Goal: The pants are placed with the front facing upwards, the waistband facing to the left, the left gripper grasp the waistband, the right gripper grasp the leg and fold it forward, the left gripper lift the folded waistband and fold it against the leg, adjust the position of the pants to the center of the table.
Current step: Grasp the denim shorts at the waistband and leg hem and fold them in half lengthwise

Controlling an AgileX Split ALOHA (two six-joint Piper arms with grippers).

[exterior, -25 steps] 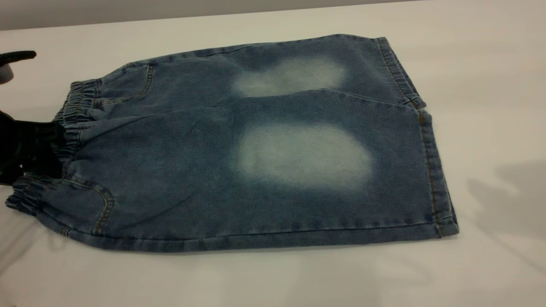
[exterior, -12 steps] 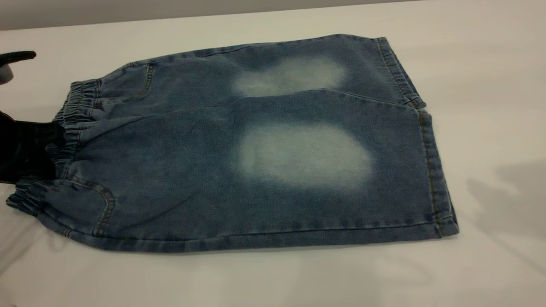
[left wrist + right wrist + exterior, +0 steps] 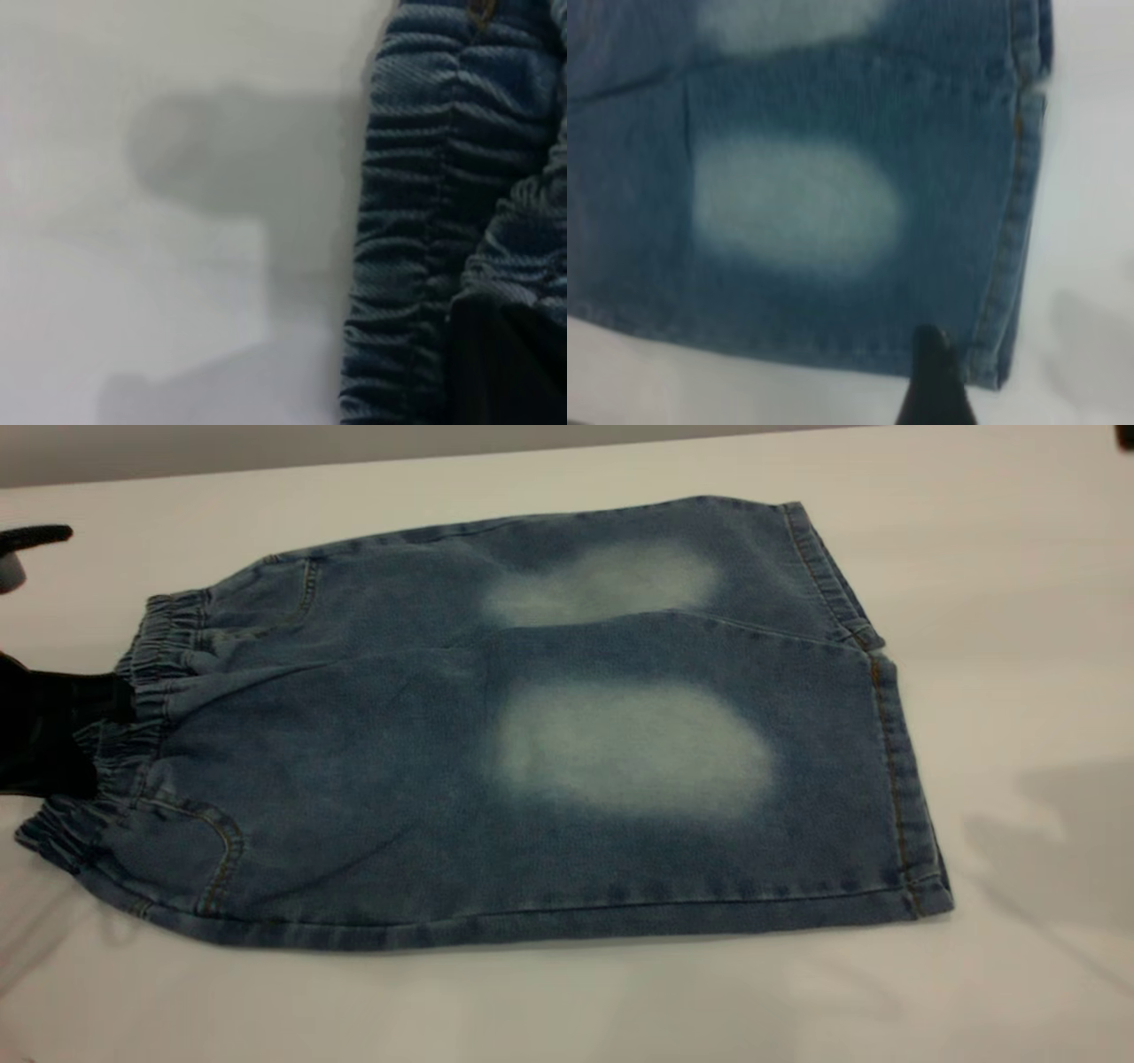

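The pants (image 3: 549, 726) lie spread flat on the white table (image 3: 567, 1001), blue denim with two faded patches. The waistband (image 3: 155, 646) is at the left, the leg hems (image 3: 895, 762) at the right. My left gripper (image 3: 104, 726) is at the left edge, shut on the middle of the waistband, which is bunched over it. In the left wrist view a black finger (image 3: 505, 363) lies against the ruched waistband (image 3: 416, 221). My right gripper (image 3: 928, 336) hovers part open over the near hem corner (image 3: 992, 354), apart from the cloth. In the exterior view only a dark sliver (image 3: 1125, 436) of it shows.
A black and grey part (image 3: 31, 538) of the left arm sticks in at the far left. Bare tabletop lies in front of the pants and to their right, where a shadow (image 3: 1063, 824) falls. The table's back edge (image 3: 354, 465) runs behind the pants.
The waistband's middle has bunched up further over my left gripper and its near part has puckered. A dark sliver has entered at the top right corner.
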